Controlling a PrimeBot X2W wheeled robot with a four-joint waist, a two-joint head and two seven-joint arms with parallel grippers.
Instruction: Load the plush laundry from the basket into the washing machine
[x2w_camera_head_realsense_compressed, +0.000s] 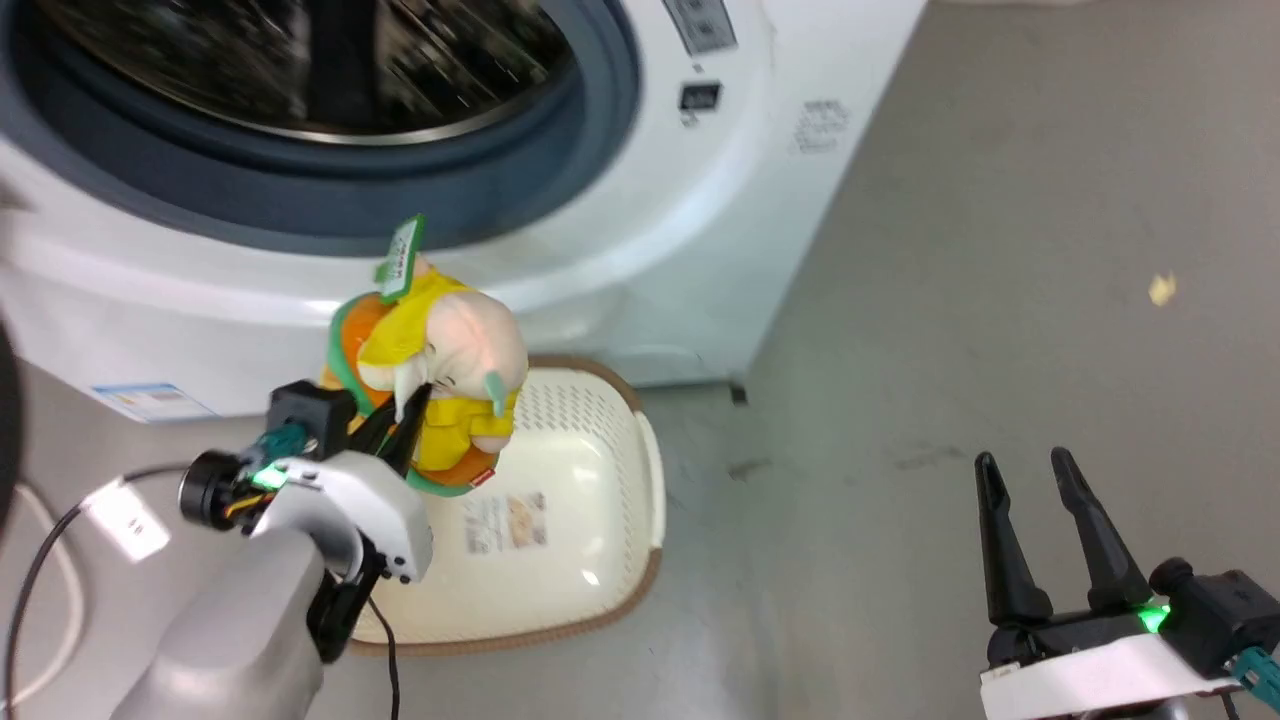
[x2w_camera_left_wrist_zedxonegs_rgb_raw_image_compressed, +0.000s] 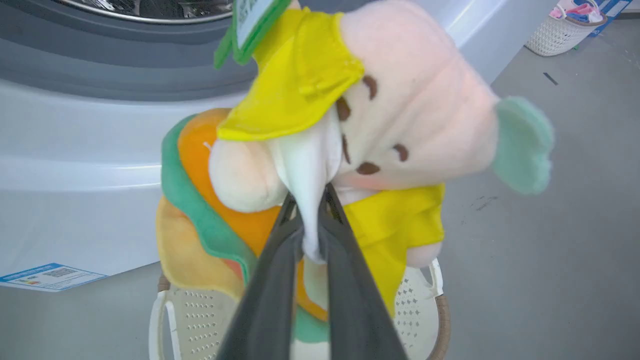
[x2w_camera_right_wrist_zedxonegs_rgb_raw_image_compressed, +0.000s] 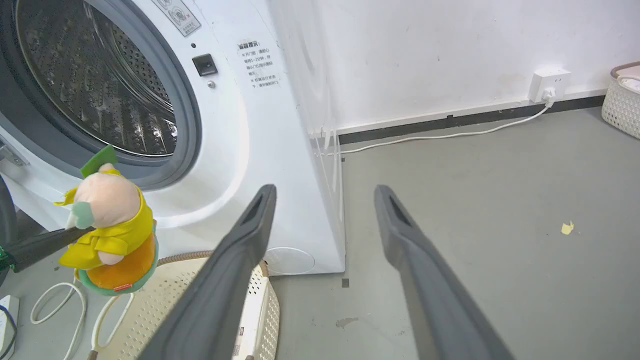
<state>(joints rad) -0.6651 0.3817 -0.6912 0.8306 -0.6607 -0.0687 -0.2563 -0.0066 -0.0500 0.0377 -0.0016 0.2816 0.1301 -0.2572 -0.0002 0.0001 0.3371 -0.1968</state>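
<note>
Fabric's soft, likely light: plush laundry (x2w_camera_head_realsense_compressed: 440, 370) hangs by a white flap pinched in left end effector (x2w_camera_head_realsense_compressed: 405, 420), torso seems safer; right end effector (x2w_camera_head_realsense_compressed: 1030, 470) spread, empty.

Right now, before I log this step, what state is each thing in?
plush laundry: hanging above the basket, pinched by its white fabric
basket: upright on the floor, nothing else seen inside
washing machine: opening uncovered, drum exposed
left gripper: shut on the plush laundry
right gripper: open, empty
</note>
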